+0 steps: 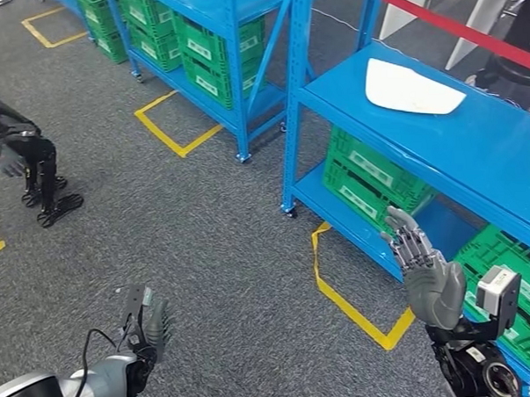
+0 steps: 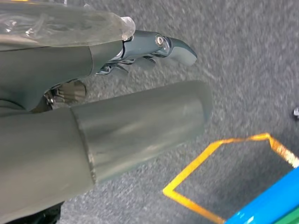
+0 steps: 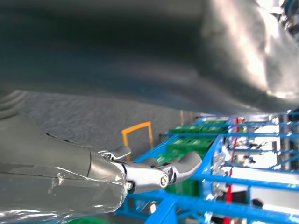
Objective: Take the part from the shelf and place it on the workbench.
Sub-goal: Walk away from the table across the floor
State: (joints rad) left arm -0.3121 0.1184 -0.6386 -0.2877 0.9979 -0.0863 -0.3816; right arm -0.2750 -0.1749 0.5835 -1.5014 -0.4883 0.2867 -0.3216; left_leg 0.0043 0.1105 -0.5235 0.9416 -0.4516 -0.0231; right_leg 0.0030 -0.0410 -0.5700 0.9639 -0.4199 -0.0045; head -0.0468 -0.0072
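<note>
On the upper blue shelf (image 1: 490, 147) in the head view lies the part (image 1: 413, 87), a flat white piece, untouched, ahead of and above the right hand (image 1: 424, 263), well apart from it. The right hand is raised beside the shelf's lower tier, fingers spread, holding nothing. The left hand (image 1: 152, 321) hangs low over the grey carpet (image 1: 201, 240), fingers loosely apart and empty. Green crates (image 1: 370, 177) fill the lower tier; yellow tape (image 1: 351, 299) marks squares on the floor; a second blue rack (image 1: 216, 38) stands further back. No workbench can be identified. In the left wrist view, the left hand (image 2: 105, 102) shows a thick thumb and a dark finger extended over carpet, nothing between them, with a yellow tape corner (image 2: 211, 154) nearby. In the right wrist view, the right hand (image 3: 116, 177) shows fingers reaching out, unloaded, toward blue shelf framing (image 3: 225, 177) and green crates (image 3: 190, 144); the part cannot be made out here. Judged step: the approach, before any grasp. The next move appears to call for turning and moving the body to face the shelf, with both hands kept as they are and empty.
</note>
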